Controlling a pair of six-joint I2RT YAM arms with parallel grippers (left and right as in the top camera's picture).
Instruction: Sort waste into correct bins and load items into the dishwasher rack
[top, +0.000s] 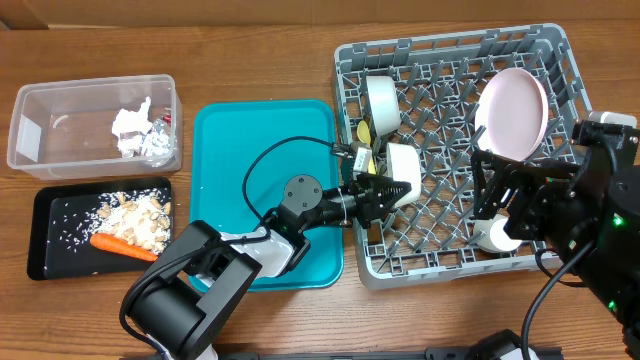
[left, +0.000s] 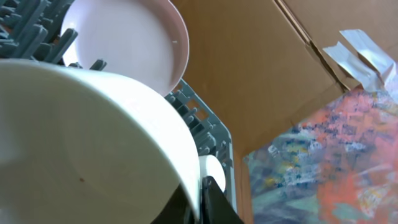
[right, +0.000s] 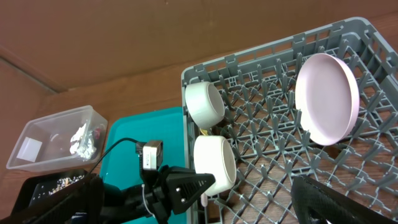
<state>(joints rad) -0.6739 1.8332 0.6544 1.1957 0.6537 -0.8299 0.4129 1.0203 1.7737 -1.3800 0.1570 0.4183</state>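
My left gripper (top: 388, 190) is shut on the rim of a white bowl (top: 403, 168), held on its side over the grey dishwasher rack (top: 440, 272). The bowl fills the left wrist view (left: 87, 143), and the right wrist view shows it too (right: 214, 162). A second white bowl (top: 382, 100) and the pale-pink plate (top: 512, 112) stand in the rack. A pale-yellow spoon (top: 364, 132) lies between the bowls. My right gripper (top: 500, 212) is open and empty over the rack's right front part. I cannot make out the fork.
The clear tub (top: 40, 105) at far left holds the white napkin (top: 130, 125) and foil wrapper (top: 160, 145). The black tray (top: 50, 245) holds the carrot (top: 122, 245) and food bits (top: 135, 212). A teal tray (top: 240, 140) lies under my left arm.
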